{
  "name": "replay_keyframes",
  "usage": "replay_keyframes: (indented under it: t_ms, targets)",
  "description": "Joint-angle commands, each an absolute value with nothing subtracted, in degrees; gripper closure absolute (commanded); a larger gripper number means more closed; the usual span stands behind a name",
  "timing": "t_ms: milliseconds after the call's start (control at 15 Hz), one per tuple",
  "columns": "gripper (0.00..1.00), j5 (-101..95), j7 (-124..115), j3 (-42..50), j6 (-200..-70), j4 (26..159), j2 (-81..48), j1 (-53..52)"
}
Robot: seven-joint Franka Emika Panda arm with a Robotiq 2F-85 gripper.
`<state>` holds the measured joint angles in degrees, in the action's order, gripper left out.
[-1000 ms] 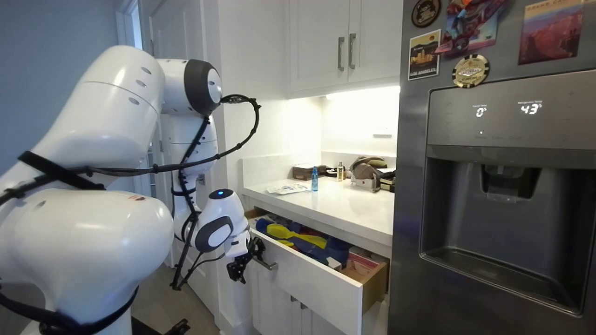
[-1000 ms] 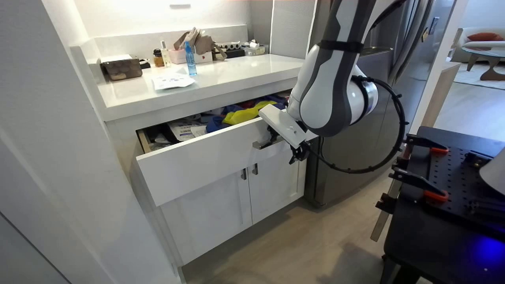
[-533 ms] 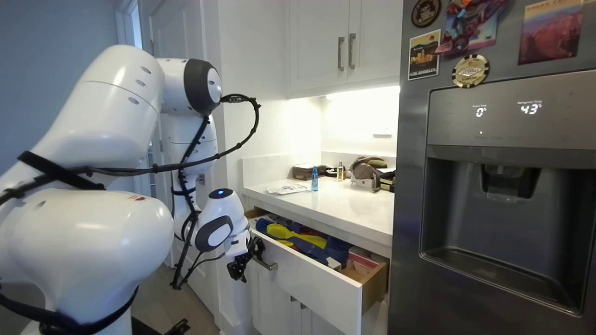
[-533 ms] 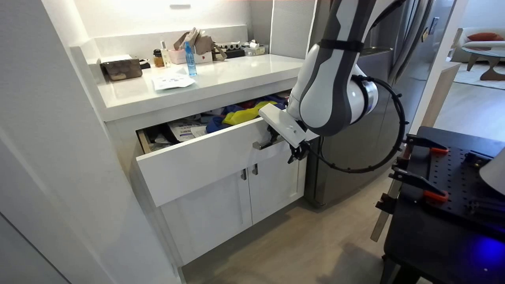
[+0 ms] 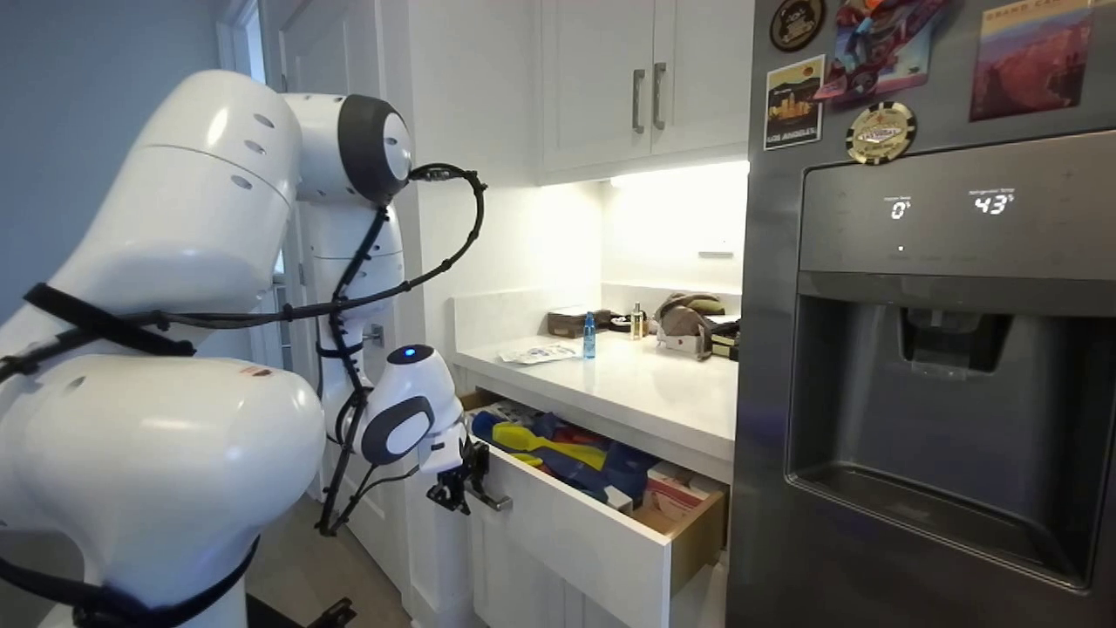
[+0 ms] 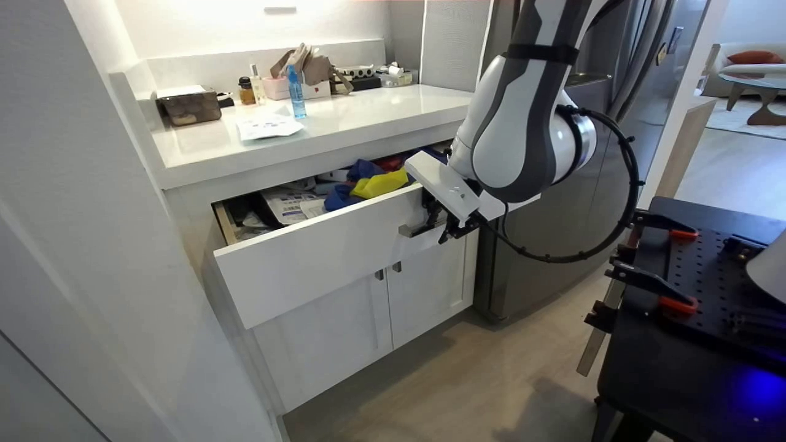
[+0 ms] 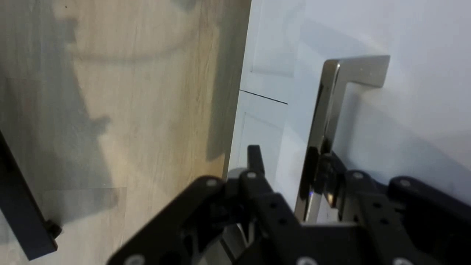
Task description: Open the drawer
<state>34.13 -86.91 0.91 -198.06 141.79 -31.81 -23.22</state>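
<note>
The white drawer (image 5: 575,523) (image 6: 319,252) is partly pulled out, and both exterior views show blue and yellow items lying inside it. Its silver bar handle (image 7: 323,106) (image 6: 410,231) runs between the fingers of my gripper (image 7: 292,156) (image 6: 438,228) (image 5: 462,484). In the wrist view one finger (image 7: 333,171) sits behind the bar, against or very near it, on the drawer-front side. The opposite finger (image 7: 255,160) stands in front of the bar with a visible gap. The jaws are partly spread and not clamped. My wrist hides part of the drawer front in an exterior view.
Above the drawer is a white counter (image 6: 368,120) with a blue bottle (image 6: 296,92), a flat packet (image 6: 267,126) and other items. Cabinet doors (image 6: 331,344) lie below. The fridge (image 5: 933,523) stands beside the drawer. A black table (image 6: 675,368) with clamps is near the arm's base.
The drawer front has come slightly farther out, and my gripper and arm have moved back with it. The jaws have narrowed, the outer finger drawing nearer the handle.
</note>
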Motion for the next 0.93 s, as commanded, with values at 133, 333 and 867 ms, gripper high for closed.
replay_keyframes:
  t_ms: [133, 333, 867]
  targets:
    - [0.84, 34.72, -84.42, -1.34, -194.42, 146.56, -31.46, -20.63]
    - [0.84, 34.64, -84.45, -1.84, -194.81, 147.01, -31.32, -20.27]
    - [0.84, 33.14, -85.74, -6.72, -199.77, 152.00, -30.79, -16.57]
